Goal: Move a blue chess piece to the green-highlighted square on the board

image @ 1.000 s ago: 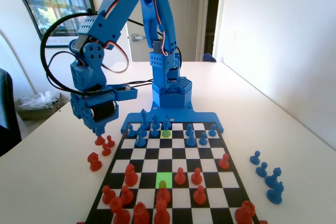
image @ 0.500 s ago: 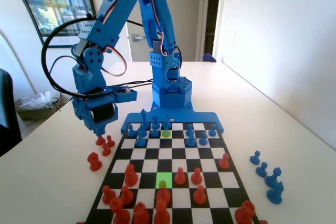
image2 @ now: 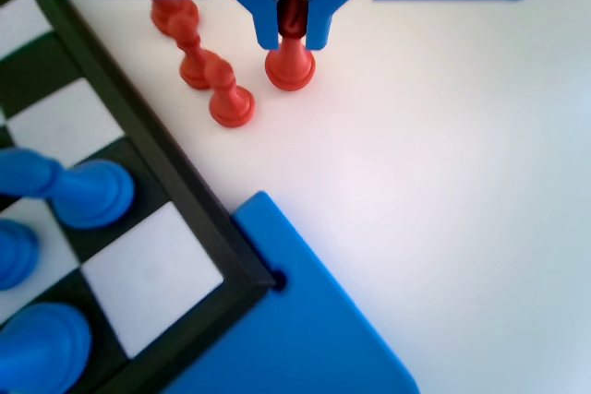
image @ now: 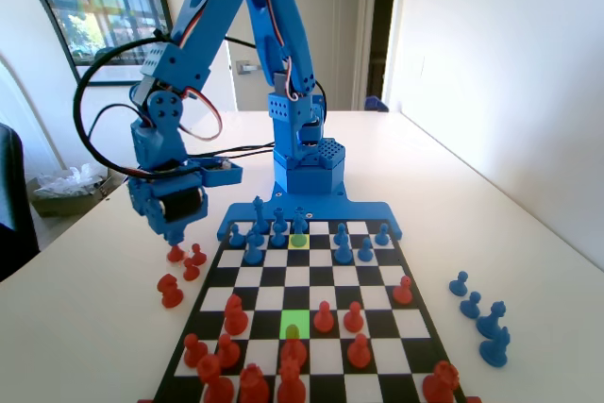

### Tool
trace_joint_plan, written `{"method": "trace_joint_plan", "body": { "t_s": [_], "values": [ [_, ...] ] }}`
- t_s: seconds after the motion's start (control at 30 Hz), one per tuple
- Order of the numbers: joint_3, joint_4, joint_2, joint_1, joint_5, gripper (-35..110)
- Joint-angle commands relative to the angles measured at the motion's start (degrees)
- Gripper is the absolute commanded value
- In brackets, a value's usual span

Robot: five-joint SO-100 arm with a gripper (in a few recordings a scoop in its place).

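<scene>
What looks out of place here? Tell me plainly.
The end effector is off the board, its jaws straddling a red pawn on the table among other captured red pieces. That is odd, since the task calls for a blue piece. The green-highlighted square stands empty.

The gripper [image2: 292, 32] at the top of the wrist view looks like moulded blue plastic, matt, with flat faces and sharp edges. The red pawn [image2: 290, 60] between its jaws is smooth plastic with a soft sheen on its flared base. The table [image2: 443, 182] is a plain white surface, smooth and faintly glossy, bright with glare at mid frame. The board [image: 311, 280] has a flat, smooth chequered face; its black cells look matt. The blue pawns [image: 366, 250] in the fixed view's middle are smooth, slightly shiny plastic, and the green square [image: 295, 321] is an even tint.
</scene>
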Motion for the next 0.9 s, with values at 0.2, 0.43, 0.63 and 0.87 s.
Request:
{"method": "trace_joint_plan", "body": {
  "t_s": [0.2, 0.43, 0.63, 0.87],
  "values": [
    [0.79, -1.85, 1.93, -0.44, 0.70, 5],
    [2.20, -3.16, 1.93, -1.05, 1.05, 5],
    [2.64, -3.25, 1.93, -1.41, 1.32, 6],
    [2.64, -3.52, 1.93, -1.32, 0.97, 9]
  ]
}}
